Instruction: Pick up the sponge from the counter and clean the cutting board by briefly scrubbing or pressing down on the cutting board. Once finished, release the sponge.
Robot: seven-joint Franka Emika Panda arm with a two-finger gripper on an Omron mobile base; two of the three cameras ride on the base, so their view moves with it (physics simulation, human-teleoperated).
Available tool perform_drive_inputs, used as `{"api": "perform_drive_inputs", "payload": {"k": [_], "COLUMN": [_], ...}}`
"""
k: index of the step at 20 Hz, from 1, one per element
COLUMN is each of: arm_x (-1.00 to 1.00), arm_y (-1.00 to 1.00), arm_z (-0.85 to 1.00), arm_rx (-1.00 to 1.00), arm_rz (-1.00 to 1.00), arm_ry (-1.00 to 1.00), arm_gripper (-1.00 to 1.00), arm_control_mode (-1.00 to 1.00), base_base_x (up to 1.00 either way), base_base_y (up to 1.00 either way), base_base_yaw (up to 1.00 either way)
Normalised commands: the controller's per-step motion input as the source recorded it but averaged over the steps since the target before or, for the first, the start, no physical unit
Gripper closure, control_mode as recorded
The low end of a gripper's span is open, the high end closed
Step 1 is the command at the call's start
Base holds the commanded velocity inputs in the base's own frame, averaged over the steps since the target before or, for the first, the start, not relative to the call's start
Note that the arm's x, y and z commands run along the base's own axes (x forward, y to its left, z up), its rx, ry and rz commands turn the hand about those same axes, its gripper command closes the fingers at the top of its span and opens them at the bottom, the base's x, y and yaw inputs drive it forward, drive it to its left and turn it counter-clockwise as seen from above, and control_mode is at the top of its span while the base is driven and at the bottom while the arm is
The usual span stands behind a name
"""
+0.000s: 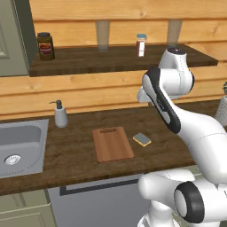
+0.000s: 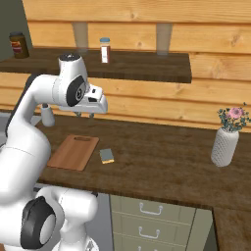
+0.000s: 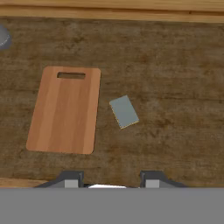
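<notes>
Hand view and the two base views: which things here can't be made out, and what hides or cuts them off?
- Sink: cut off by the left edge of the left base view.
- Soap bottle: partly behind the arm in the right base view; a sliver at the hand view's left edge.
- Jar and small bottle on the shelf: labels too small to read.
- Claw: just the fingertips show above the hand view's bottom band.
</notes>
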Motion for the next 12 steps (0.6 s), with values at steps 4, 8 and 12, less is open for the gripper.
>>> {"api": "perform_drive_inputs", "payload": {"k": [4,8,12], "arm_x": [0.00,0.00,0.00], "arm_y": [0.00,0.00,0.00], "arm_z": [-0.14,-0.31,-0.35], "arm_rx": [0.00,0.00,0.00], "arm_rz": [0.00,0.00,0.00], "arm_ry": [0.00,0.01,0.04], "arm_gripper": [-1.00,-1.00,-1.00], "arm_control_mode": [-1.00,-1.00,-1.00], "base_base_x": [0.00,0.00,0.00], "base_base_y": [0.00,0.00,0.00], "base_base_yaw": [0.00,0.00,0.00]}}
